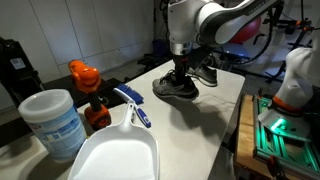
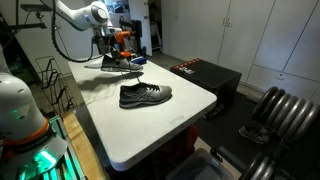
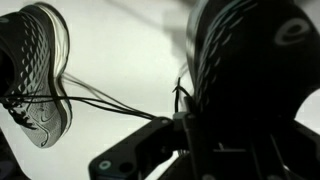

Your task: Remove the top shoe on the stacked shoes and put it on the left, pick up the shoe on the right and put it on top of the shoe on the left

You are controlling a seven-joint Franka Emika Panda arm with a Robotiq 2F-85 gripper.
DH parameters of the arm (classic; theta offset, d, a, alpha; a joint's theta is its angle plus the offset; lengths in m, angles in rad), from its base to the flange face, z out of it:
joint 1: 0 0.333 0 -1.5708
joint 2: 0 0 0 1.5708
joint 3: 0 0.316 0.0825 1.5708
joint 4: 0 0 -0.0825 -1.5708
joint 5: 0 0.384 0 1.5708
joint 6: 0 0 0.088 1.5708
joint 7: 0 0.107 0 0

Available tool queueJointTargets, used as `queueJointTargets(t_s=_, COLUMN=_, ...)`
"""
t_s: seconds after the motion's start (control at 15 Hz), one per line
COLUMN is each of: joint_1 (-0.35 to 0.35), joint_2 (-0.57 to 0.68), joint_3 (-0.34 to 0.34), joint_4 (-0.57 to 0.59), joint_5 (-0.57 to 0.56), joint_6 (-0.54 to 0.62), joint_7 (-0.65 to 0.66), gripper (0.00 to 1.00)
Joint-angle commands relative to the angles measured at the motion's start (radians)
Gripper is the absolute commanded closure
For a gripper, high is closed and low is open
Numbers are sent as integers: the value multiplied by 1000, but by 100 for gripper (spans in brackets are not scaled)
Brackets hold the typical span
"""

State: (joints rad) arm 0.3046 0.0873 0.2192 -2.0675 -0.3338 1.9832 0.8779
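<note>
Two dark mesh sneakers with dark laces are apart, one on the white table [image 2: 150, 130] and one held above it, not stacked. My gripper [image 1: 179, 68] holds from above the sneaker [image 1: 175, 88] over the table's far part, also seen in an exterior view [image 2: 120, 64]. In the wrist view the gripper [image 3: 185, 120] is shut on the top opening of that sneaker [image 3: 250, 60], near its laces. Its sole no longer touches the table. The free sneaker [image 2: 145, 95] lies alone on its sole, visible in both exterior views [image 1: 206, 73] and at the wrist view's left [image 3: 40, 70].
At one end of the table stand a white dustpan [image 1: 115, 155], a pale lidded tub [image 1: 52, 122], an orange power drill [image 1: 88, 85] and a blue brush [image 1: 135, 105]. A black box [image 2: 205, 75] sits beside the table. Dumbbells [image 2: 275, 115] lie on the floor.
</note>
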Motion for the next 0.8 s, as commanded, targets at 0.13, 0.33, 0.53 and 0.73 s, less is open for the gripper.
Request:
queueJointTargets(t_s=0.13, joint_1=-29, joint_2=-67, joint_3=-9, joint_4=-153, joint_5=-89, joint_6=120, joint_7=-64, gripper=98)
queueJointTargets(t_s=0.33, joint_1=-44, joint_2=-82, joint_3=-13, joint_4=-201, joint_5=-117, joint_6=163, joint_7=-90, gripper=98)
queueJointTargets(t_s=0.53, joint_1=-54, joint_2=-104, joint_3=-11, joint_4=-222, joint_5=-91, joint_6=184, joint_7=-97, gripper=65)
queueJointTargets(t_s=0.73, joint_1=-58, joint_2=-152, joint_3=-5, joint_4=-233, joint_5=-87, joint_6=148, joint_7=-108, gripper=42)
